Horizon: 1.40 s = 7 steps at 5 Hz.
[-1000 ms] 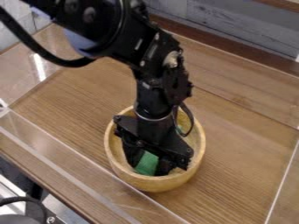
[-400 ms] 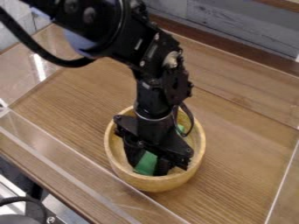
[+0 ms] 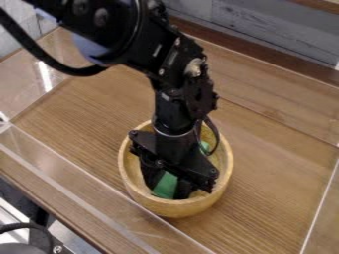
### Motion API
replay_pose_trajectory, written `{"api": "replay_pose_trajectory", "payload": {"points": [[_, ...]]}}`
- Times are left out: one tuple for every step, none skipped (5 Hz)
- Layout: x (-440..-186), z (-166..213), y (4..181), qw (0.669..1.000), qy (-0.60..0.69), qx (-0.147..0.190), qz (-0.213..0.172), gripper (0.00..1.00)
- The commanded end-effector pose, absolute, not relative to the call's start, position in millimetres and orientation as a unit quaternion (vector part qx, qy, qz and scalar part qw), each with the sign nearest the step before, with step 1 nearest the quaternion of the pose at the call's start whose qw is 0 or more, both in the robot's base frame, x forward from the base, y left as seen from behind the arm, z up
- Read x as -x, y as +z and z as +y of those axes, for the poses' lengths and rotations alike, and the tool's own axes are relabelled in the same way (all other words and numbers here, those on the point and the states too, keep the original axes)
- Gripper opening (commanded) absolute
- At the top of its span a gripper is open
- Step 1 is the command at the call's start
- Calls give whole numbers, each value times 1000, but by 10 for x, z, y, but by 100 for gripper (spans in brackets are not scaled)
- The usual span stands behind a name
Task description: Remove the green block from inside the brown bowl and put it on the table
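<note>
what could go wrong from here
The green block sits low between the jaws, close to the bowl's near wall, so it may catch there when lifted. The gripper hides much of the block, so a crooked or weak grip could go unnoticed and let it slip.

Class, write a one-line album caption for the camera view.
A black gripper reaches into a wooden bowl on the table, at a green block.
</note>
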<state>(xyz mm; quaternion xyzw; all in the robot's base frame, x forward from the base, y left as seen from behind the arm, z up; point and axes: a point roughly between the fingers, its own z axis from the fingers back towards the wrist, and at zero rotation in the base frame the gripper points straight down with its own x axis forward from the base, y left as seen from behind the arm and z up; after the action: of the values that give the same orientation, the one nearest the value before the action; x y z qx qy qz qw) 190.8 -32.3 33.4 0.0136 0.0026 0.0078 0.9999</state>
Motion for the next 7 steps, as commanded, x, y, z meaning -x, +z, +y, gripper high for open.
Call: {"api": "replay_pose_trajectory", "payload": {"points": [[-1957,-305,402,1000,6,-13,-12,0],[-1955,-299,406,1000,6,-13,-12,0],[-1954,-293,409,1000,5,-13,-12,0],[-1952,-286,412,1000,5,-13,-12,0],[-1951,-279,413,1000,4,-13,-12,0],[-1950,-272,414,1000,3,-13,-12,0],[-1949,-266,414,1000,3,-13,-12,0]]}}
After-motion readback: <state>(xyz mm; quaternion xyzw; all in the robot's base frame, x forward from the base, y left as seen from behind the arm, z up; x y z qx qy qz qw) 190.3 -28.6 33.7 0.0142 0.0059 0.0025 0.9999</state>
